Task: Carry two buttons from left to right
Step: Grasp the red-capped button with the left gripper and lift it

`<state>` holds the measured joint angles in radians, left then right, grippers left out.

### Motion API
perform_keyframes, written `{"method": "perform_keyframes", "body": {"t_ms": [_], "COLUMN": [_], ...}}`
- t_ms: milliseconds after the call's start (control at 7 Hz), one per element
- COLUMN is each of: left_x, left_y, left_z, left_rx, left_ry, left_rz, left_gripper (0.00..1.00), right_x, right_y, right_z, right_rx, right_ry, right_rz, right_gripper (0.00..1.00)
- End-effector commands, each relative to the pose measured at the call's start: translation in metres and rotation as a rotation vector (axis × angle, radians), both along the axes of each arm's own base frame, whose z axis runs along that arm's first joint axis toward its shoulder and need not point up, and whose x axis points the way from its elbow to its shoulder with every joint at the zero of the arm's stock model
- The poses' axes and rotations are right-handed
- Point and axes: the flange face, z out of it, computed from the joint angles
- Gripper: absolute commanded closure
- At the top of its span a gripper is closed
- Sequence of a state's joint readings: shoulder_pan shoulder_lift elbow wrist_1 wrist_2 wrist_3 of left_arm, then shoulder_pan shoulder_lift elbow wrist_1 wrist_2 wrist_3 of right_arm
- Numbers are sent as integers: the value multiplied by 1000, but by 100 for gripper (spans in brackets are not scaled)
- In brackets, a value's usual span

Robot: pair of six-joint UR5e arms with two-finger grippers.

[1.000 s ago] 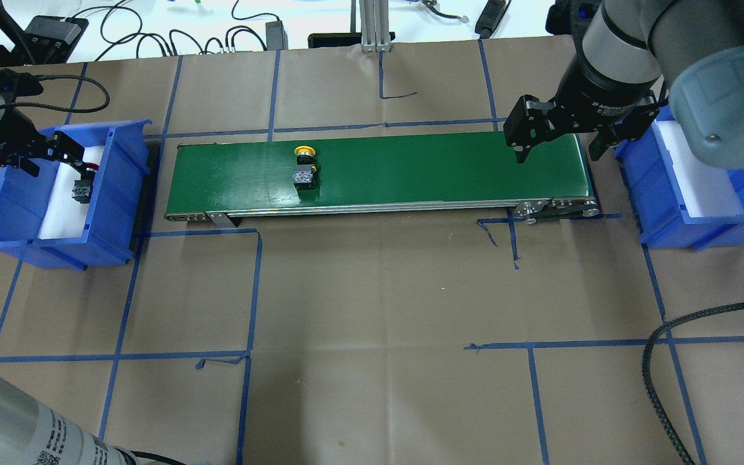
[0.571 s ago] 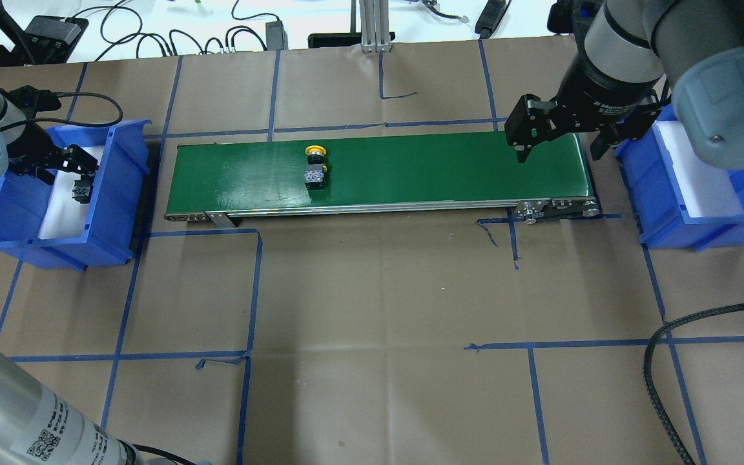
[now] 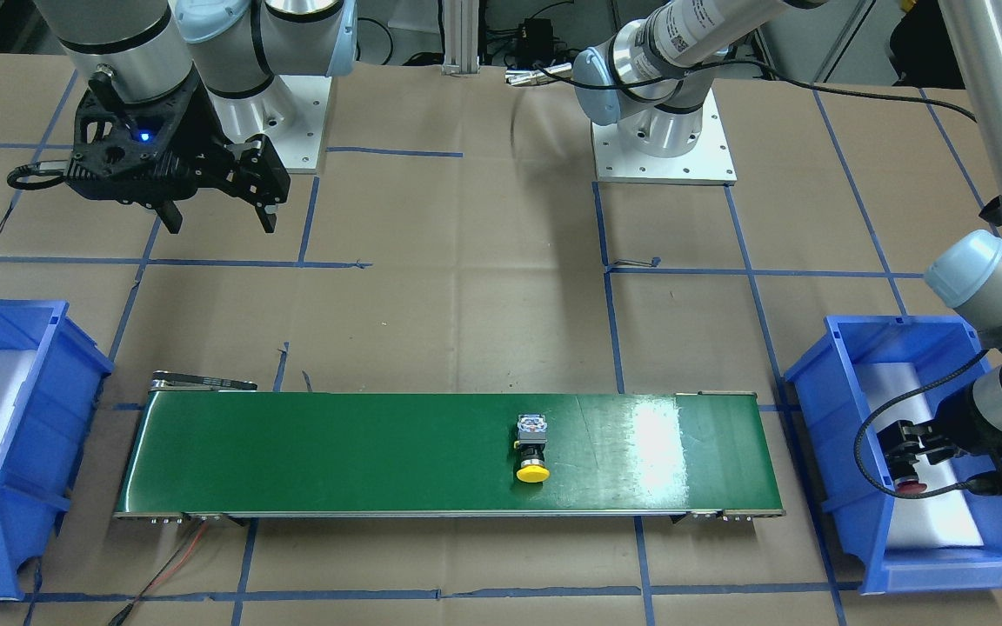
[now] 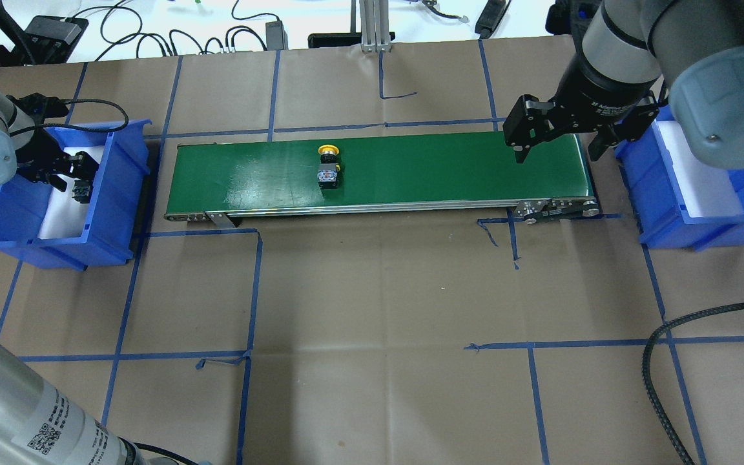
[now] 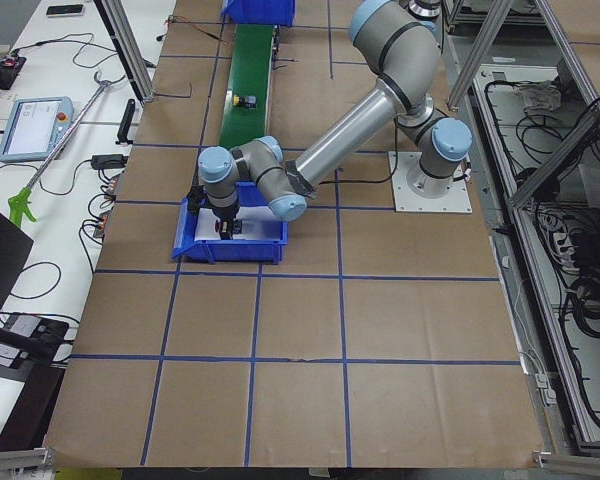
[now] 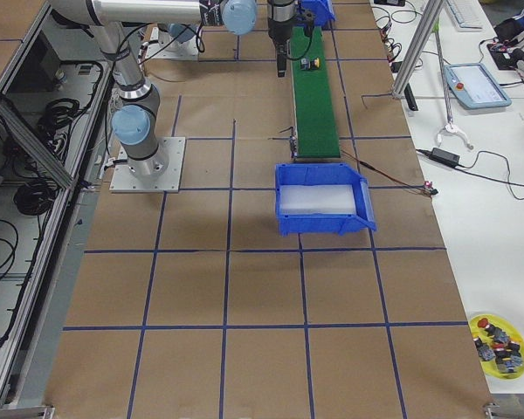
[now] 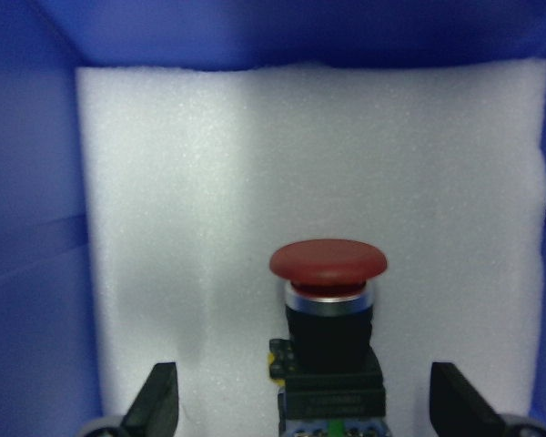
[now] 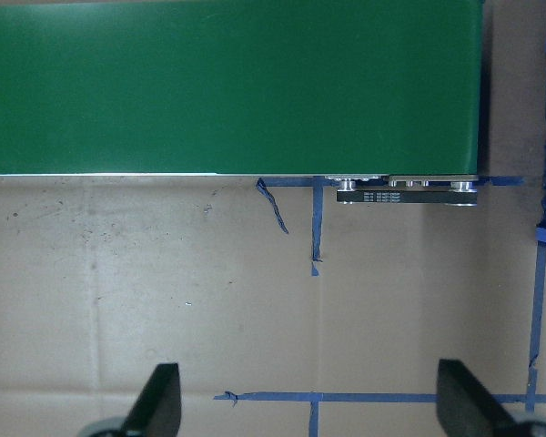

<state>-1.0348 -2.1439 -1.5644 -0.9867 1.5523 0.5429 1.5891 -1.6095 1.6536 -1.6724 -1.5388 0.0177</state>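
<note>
Left wrist-mounted: left jaws open, straddling red button lying on foam in left bin. Centre on the black collar, go lower, then close; the cap would likely slip. Red mushroom cap, chrome ring, black body. Yellow button sits mid-belt; right jaws open over the belt's right end.

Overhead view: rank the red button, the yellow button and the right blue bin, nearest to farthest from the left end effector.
1. The red button, right at the left end effector, inside the left bin.
2. The yellow button, on the green belt, a little left of its middle.
3. The right blue bin, past the belt's right end.
</note>
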Motion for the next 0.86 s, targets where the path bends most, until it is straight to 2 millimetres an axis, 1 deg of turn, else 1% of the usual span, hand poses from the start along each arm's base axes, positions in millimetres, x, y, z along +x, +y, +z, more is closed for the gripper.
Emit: {"method": "perform_keyframes", "body": {"t_ms": [0,143,286,429,714], "left_x": [-1,-2,1,4,-11], "left_y": [-1,-1,-3,4,31], "left_z": [4,12,37,66,141], "left_rx": [-7,-14,-29,-23,-6], "left_ry": [1,-3,-22,-18,-9], "left_rz": [2,4,2,7,5], "left_gripper": [83,94,95,94,94], "right_x": [0,0,0,0,0], "right_y": [0,0,0,0,0], "right_z": [0,0,0,0,0], "right_rx": [1,1,-1,1,1], "right_ry": [1,1,1,0,0], "right_rz": [-2,-2,-2,-2,-2], "right_gripper": [0,0,0,0,0]}}
